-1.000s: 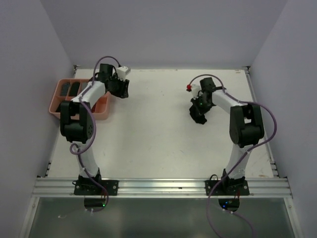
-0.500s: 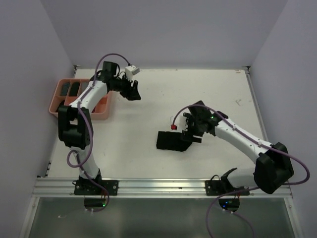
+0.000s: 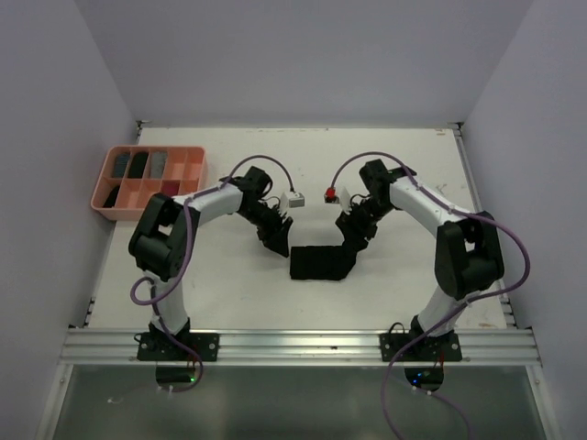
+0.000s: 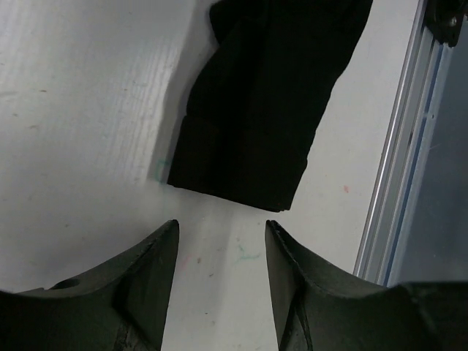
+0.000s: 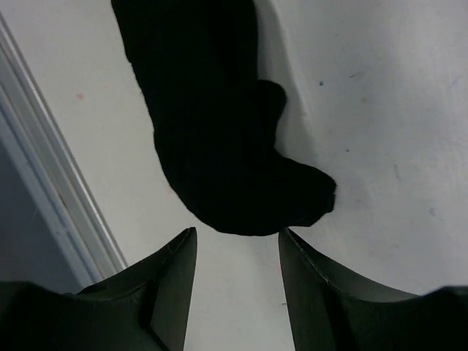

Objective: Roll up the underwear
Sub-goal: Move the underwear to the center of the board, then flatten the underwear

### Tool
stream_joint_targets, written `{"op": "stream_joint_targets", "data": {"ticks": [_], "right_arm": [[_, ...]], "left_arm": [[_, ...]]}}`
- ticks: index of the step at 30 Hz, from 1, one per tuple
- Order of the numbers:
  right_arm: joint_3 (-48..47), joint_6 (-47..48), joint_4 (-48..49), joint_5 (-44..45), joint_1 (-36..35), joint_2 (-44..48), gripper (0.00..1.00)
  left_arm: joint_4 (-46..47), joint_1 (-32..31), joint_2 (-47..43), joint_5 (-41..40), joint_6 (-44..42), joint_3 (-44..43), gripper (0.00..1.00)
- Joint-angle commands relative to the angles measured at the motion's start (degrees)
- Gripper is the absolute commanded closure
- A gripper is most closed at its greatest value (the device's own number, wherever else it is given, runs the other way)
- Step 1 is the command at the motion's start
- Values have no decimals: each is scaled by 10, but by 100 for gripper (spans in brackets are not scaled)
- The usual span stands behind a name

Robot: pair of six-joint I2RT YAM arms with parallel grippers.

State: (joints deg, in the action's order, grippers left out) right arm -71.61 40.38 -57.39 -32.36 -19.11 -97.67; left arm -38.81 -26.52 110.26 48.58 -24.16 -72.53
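White table (image 3: 229,302): the bare work surface, seen from above, with both arms bent in toward its middle.
Salmon-pink tray (image 3: 101,183): at the far left edge, well apart from the action; a few compartments hold dark items too small to identify.
Black underwear (image 3: 319,262): lies loose on the table in the near middle as a flat, rumpled strip, with no roll started. It rests between the two arms and nothing holds it.
Left gripper (image 3: 278,244): hangs just off the cloth's left end. Its wrist camera shows the jaws parted with only bare table between them and the cloth's edge (image 4: 263,110) just ahead.
Right gripper (image 3: 351,240): sits at the cloth's upper right corner. Its jaws are likewise released and empty, and the rounded end of the cloth (image 5: 212,131) lies just beyond the fingertips.
Step in hand: by appearances, the approach for a new grasp, after the right gripper has already held the cloth and let it go.
Next move: probably a descent to pinch one end, which calls for catching every layer of thin fabric against the table and then opening the cloth out wider on the table.
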Motion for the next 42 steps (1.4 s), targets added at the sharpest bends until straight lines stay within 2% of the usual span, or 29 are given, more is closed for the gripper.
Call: {"op": "stream_joint_targets", "data": {"ticks": [1,6,7,12,14,15,18,24,27,29,30,32,33,34,35,36,37,38,40,42], "right_arm": [[-37,-11,-68,-93,0,-23,48],[-27,-36,-41,-100,1,-30,57],[-25,-36,-38,-101,2,-29,65],[-34,-50,-24,-102,3,-34,84],[-42,-50,-26,-103,6,-38,95],[-45,-50,-27,-104,7,-38,100],[-70,-57,-27,-107,22,-37,100],[-241,-93,-28,-129,78,-55,100],[-300,-77,-64,-162,80,-53,100],[-300,-37,-115,-176,77,-40,100],[-276,-14,-139,-176,75,-34,100],[-232,77,-204,-157,64,-6,100],[-171,119,-231,-148,49,8,89],[-137,181,-249,-108,38,34,72],[-101,193,-249,-83,30,50,54],[-40,201,-241,-60,24,64,38],[-21,211,-230,-39,25,86,36],[-6,213,-224,-26,26,95,35],[0,197,-204,-17,36,106,35],[-28,168,-194,-26,52,100,38]], "left_arm": [[10,-16,-14,30,-12,16,46],[32,-39,-15,41,1,29,52],[38,-40,-15,41,10,30,55],[66,-42,4,73,52,16,61],[69,-43,4,76,56,6,71],[86,-42,0,72,69,6,86],[113,-38,-30,43,83,-5,100],[116,2,-67,-23,72,-108,100],[101,18,-94,-34,32,-137,100],[72,17,-120,-33,-9,-147,100],[36,8,-128,-34,-55,-141,100],[-1,-5,-159,-37,-103,-91,100],[-25,-25,-172,-34,-146,-57,100],[-38,-36,-195,-37,-176,10,100],[-53,-73,-209,-58,-205,53,95],[-47,-98,-223,-81,-238,93,67],[-36,-124,-254,-129,-249,172,58],[3,-167,-274,-152,-252,205,50],[46,-179,-327,-183,-242,251,47],[68,-174,-341,-200,-231,267,48]]}}
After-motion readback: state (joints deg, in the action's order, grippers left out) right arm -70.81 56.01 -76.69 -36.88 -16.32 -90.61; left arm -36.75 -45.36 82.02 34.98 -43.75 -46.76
